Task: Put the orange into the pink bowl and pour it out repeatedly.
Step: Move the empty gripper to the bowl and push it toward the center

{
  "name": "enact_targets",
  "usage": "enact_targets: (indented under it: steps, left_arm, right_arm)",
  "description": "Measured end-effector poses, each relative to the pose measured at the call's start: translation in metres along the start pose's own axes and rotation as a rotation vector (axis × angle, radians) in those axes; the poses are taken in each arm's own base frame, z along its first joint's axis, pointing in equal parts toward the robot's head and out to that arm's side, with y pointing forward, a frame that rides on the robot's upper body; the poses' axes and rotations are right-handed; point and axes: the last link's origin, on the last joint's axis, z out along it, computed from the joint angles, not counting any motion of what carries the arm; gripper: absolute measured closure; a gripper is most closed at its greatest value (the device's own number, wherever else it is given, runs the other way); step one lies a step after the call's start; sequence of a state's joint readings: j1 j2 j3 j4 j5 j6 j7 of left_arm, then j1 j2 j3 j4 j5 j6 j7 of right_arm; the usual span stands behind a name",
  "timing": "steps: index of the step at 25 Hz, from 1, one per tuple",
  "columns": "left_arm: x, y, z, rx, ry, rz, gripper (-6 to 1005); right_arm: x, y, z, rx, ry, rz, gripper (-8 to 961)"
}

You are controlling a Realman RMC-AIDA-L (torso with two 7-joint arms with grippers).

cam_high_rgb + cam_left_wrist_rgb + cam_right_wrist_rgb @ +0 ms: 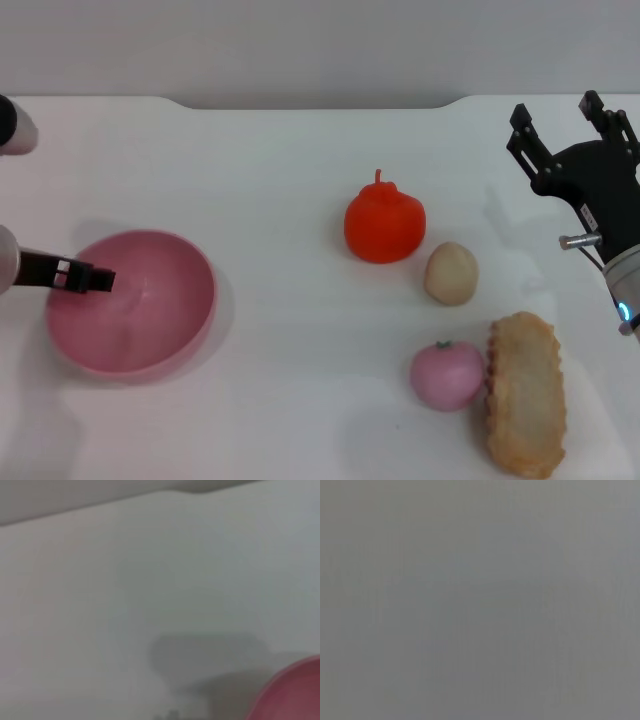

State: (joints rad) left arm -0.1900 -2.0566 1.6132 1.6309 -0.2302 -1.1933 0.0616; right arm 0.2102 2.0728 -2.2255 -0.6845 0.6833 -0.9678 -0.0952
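Observation:
The orange stands on the white table, right of the middle, stem up. The pink bowl sits upright and empty at the left. My left gripper reaches in from the left edge and is open above the bowl's left side, not holding the rim. A piece of the bowl's rim shows in the left wrist view. My right gripper is open and empty, raised at the far right, well right of the orange. The right wrist view shows only plain grey.
A small beige ball lies just right of the orange. A small pink fruit with a green stem and a long tan bread-like piece lie at the front right. The table's back edge runs across the top.

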Motion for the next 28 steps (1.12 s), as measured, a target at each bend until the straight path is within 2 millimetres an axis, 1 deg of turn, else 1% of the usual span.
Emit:
enact_targets:
  steps: [1, 9, 20, 28]
  left_arm:
    - [-0.002, -0.001, 0.005, 0.001, -0.022, 0.003, 258]
    - [-0.005, -0.001, 0.017, 0.0, -0.07, 0.012, 269]
    - [0.0, 0.0, 0.016, -0.011, -0.083, 0.034, 283]
    - [0.002, -0.001, 0.017, -0.012, -0.082, 0.035, 497]
  right_arm:
    - [0.0, 0.0, 0.0, 0.0, 0.0, 0.0, 148]
    - [0.0, 0.0, 0.0, 0.0, 0.001, 0.0, 148]
    - [-0.002, 0.002, 0.003, -0.005, -0.007, 0.002, 148]
    - [-0.004, 0.0, 0.006, 0.001, -0.012, 0.0, 148]
